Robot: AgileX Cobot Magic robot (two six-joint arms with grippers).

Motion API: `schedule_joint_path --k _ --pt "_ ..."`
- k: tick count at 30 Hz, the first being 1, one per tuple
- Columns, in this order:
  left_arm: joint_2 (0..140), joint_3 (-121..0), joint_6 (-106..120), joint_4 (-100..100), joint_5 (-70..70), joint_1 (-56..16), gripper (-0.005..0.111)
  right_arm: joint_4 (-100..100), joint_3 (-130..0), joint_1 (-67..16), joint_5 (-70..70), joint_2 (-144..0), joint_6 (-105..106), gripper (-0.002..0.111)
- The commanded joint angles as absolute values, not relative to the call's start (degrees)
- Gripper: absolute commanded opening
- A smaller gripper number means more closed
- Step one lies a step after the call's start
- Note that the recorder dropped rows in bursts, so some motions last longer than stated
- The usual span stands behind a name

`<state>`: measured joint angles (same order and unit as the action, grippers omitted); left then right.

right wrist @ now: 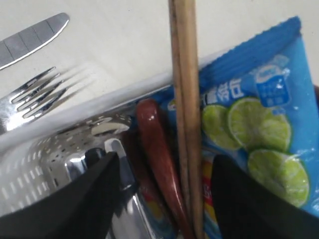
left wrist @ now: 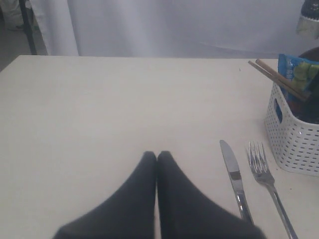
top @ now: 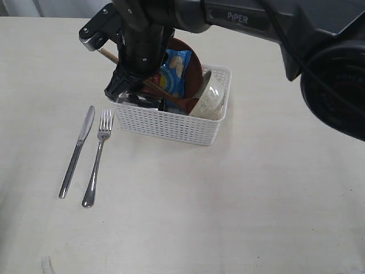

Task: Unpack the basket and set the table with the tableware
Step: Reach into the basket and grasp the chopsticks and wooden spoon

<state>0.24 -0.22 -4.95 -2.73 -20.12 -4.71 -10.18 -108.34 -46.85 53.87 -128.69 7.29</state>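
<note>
On the table (top: 274, 188), the basket (top: 171, 125) holds plate (top: 193, 58), bowl (top: 210, 98), chopsticks (right wrist: 187, 99) and spoon (right wrist: 154, 144); knife (top: 77, 151) and fork (top: 98, 157) lie side by side just beside it. The right gripper (right wrist: 163, 169) is spread over one end of the basket, spoon and chopsticks showing between its jaws; the left gripper (left wrist: 157, 155) is pressed together above the table

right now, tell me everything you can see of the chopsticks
The chopsticks are two brown wooden sticks, side by side, leaning in the basket with their ends poking past its rim. They rest against the blue chip bag, beside the reddish spoon, and pass untouched between the fingers of the open right pincer.
</note>
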Motion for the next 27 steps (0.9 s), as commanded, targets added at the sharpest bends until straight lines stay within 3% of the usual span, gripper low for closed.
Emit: schedule_joint_path --k 1,14,16,20,27 --pt "0.0 0.0 -4.7 -3.2 -19.6 -4.5 0.0 -10.6 -108.5 -46.9 52.6 -129.7 6.5 0.054" --pt "0.0 0.0 -4.7 -3.2 -19.6 -4.5 0.0 -18.7 -108.5 -46.9 48.6 -132.8 -1.2 0.053" --pt "0.0 0.0 -4.7 -3.2 -19.6 -4.5 0.0 -18.7 -108.5 -46.9 48.6 -132.8 -1.7 0.047" --pt "0.0 0.0 -4.7 -3.2 -19.6 -4.5 0.0 -18.8 -108.5 -46.9 49.0 -132.1 -1.7 0.003" --pt "0.0 0.0 -4.7 -3.2 -19.6 -4.5 0.0 -20.0 -108.5 -46.9 49.5 -128.4 0.0 0.0"
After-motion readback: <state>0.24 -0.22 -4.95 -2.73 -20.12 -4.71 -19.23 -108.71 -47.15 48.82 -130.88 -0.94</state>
